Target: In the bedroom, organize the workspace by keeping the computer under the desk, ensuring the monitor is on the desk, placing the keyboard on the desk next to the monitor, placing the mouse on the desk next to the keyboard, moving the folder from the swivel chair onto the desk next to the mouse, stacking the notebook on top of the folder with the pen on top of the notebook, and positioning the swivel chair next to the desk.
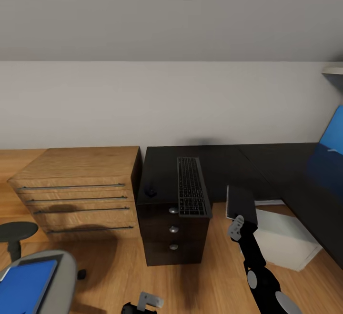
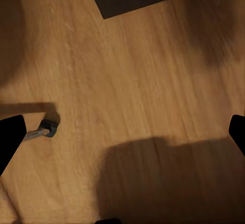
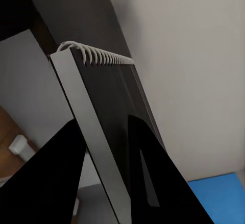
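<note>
My right gripper (image 1: 237,222) is shut on the notebook (image 1: 241,203), a thin dark-grey spiral-bound book (image 3: 109,112), held upright just off the front edge of the black desk (image 1: 224,164). The keyboard (image 1: 192,192) lies on the desk above the drawer unit, with the small black mouse (image 1: 151,191) beside it. The light grey computer (image 1: 286,238) stands on the floor under the desk. The blue folder (image 1: 24,285) rests on the swivel chair (image 1: 64,266) at the lower left. My left gripper (image 1: 143,305) hangs low over the floor, open (image 2: 122,137) and holding nothing.
A light wood cabinet (image 1: 81,190) with long metal handles stands against the desk's left side. The black drawer unit (image 1: 174,238) has round knobs. A blue panel (image 1: 328,154) rises at the desk's right. A chair caster (image 2: 47,128) sits on the wood floor (image 2: 143,81).
</note>
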Tool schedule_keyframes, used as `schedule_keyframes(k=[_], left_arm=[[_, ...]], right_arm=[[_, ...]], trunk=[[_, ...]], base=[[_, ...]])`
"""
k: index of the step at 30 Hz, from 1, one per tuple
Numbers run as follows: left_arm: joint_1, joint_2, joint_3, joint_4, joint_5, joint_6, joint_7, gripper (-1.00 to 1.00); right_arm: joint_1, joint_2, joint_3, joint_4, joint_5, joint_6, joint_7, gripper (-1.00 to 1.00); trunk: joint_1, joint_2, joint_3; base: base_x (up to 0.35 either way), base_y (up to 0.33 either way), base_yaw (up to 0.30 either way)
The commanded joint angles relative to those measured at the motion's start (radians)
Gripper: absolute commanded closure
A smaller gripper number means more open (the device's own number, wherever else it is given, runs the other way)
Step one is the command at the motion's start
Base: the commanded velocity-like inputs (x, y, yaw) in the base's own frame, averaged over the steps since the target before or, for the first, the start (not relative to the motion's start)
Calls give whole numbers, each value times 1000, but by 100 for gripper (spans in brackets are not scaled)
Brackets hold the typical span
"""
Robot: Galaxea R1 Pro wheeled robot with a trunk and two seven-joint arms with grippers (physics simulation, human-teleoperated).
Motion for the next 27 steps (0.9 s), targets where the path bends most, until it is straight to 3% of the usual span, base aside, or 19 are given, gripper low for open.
schedule_keyframes(k=[1, 7, 27], left_arm=[[-2, -2, -6, 9, 2, 4, 2, -100], [-2, -17, -6, 44, 2, 4, -18, -100], [-2, -21, -6, 73, 5, 5, -21, -100]], right_arm=[[-1, 1, -3, 1, 9, -3, -3, 100], [-1, 1, -2, 1, 11, 2, -2, 100], [-1, -1, -3, 2, 15, 21, -1, 100]], trunk=[[0, -1, -1], [0, -1, -1], [0, -1, -1]], base=[[157, 0, 0], [58, 0, 0], [127, -16, 0]])
